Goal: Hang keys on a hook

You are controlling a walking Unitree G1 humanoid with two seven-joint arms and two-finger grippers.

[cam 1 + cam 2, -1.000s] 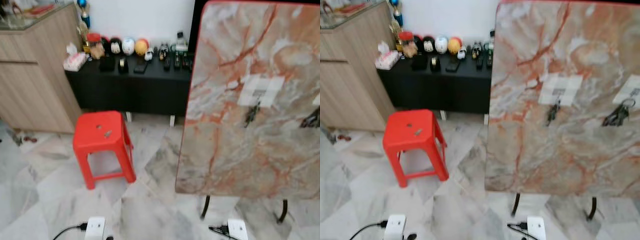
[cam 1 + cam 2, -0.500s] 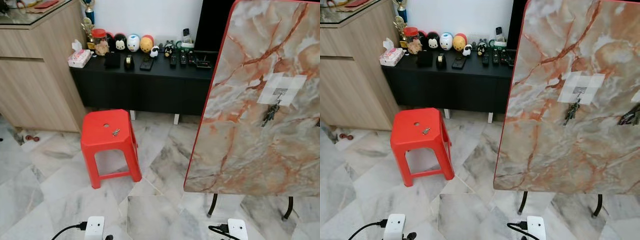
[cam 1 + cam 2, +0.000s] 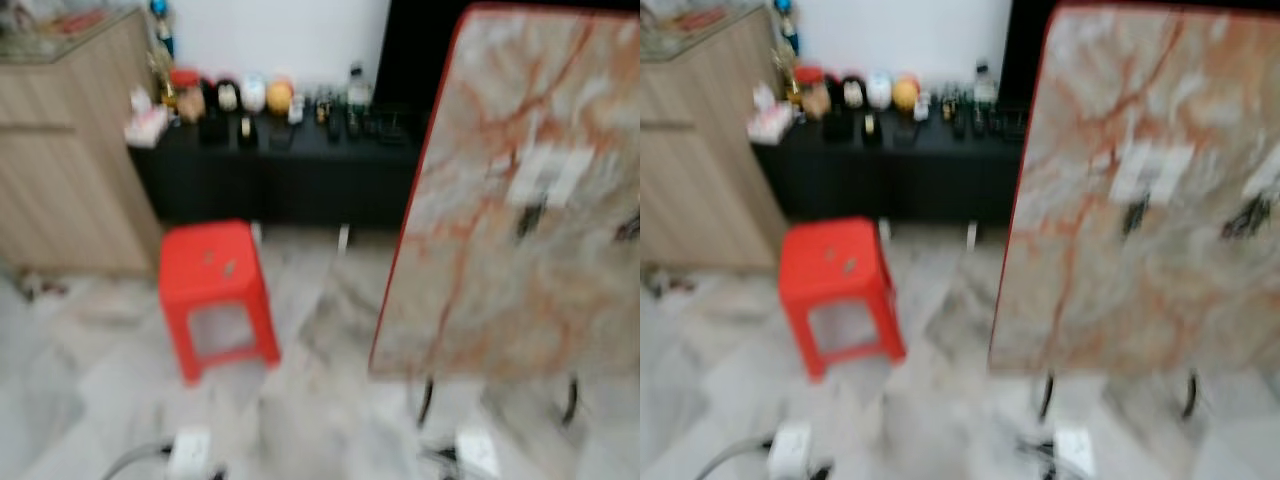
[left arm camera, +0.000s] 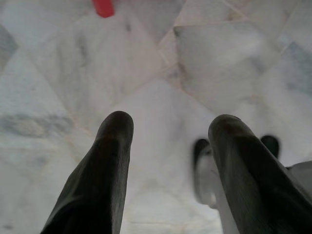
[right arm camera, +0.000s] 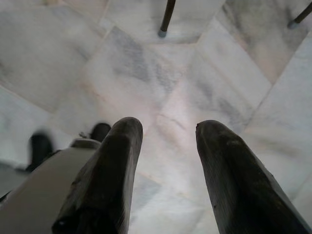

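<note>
Blurred head views, soft at every edge. Stood on end to the right: a marbled slab (image 3: 1140, 250) of cream, grey and rust veining, rimmed in red, carried on thin dark metal legs (image 3: 1045, 397). Stuck to its face: a pale squarish patch (image 3: 1150, 170), with a small dark bunch of keys (image 3: 1133, 215) dangling just beneath, touching the slab. Further right, at the frame's edge: a second dark bunch of keys (image 3: 1246, 217) below another pale patch. Hooks themselves too smeared to make out.

To the left of the slab: a red plastic stool (image 3: 835, 290), square-topped with rounded corners and splayed legs, a tiny speck on its seat. Behind it: a low black cabinet (image 3: 890, 175) lined with small round figurines and dark handsets, beside a pale wood-grain cupboard (image 3: 700, 150). Underfoot: glossy marble floor (image 3: 940, 330) in grey-white diagonal tiles, with the arms' own white blocks (image 3: 790, 450) and dark cords near the bottom edge.

Hung low over that floor, both arms moving. Left pincer (image 4: 168, 141) spread wide and holding nothing, its two blunt, matte black fingers (image 4: 109, 165) rounded at the tips. Right pincer (image 5: 165, 141) likewise wide and bare, with a slim dark leg foot seen beyond on the tiles.
</note>
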